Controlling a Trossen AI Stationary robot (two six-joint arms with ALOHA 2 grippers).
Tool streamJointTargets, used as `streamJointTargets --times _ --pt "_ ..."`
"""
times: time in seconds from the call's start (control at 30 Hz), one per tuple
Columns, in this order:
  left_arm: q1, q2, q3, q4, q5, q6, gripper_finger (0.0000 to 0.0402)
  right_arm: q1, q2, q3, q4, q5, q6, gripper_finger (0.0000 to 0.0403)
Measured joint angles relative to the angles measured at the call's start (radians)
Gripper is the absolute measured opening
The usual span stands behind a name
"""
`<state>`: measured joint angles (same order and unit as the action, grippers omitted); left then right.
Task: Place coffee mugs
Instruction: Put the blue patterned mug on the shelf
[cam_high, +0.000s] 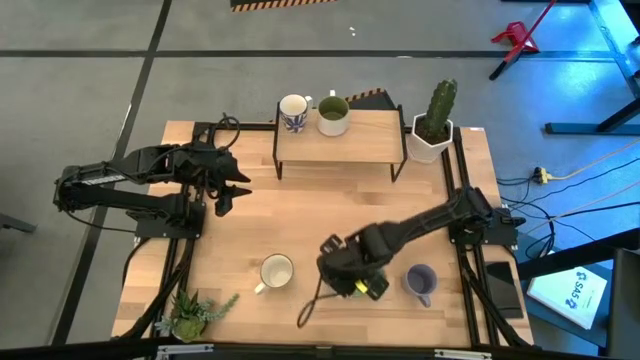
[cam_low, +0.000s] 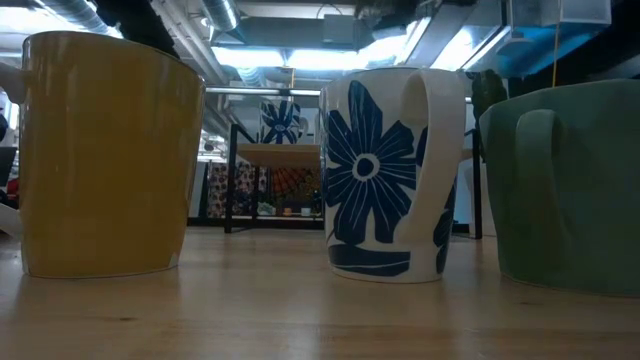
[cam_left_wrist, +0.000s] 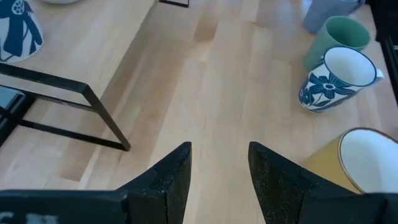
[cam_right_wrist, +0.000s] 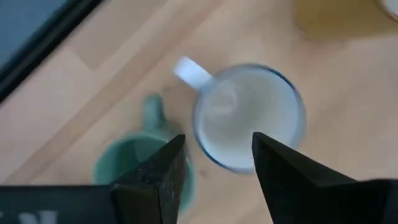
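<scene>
Two mugs stand on the wooden riser at the far side: a white mug with blue pattern and an olive green mug. On the table stand a pale yellow mug and a lavender mug. My right gripper is open and hovers over a second blue-patterned mug beside the teal mug; the gripper hides both in the high view. One finger is over the teal mug and the other over the white mug's mouth. All three near mugs rest upright on their bases. My left gripper is open above bare table at the left.
The black-framed wooden riser spans the far middle. A white pot with a cactus stands at its right, and a small green plant at the near left corner. A dark cable hangs from my right gripper. Bare wood lies in the table's middle.
</scene>
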<state>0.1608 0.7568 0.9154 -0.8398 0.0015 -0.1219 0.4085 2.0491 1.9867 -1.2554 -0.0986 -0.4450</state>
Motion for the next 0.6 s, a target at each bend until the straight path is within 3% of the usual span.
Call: streamJointTargets --times 0.47,0.6 --pt "0.0 0.0 0.0 0.002 -0.052 -0.051 0.0153 0.036 -0.001 -0.295 0.271 0.091 0.022 0.0171" --pt "0.0 0.0 0.0 0.002 -0.062 -0.066 0.0153 0.035 -0.002 -0.349 0.259 0.09 0.036 0.0138"
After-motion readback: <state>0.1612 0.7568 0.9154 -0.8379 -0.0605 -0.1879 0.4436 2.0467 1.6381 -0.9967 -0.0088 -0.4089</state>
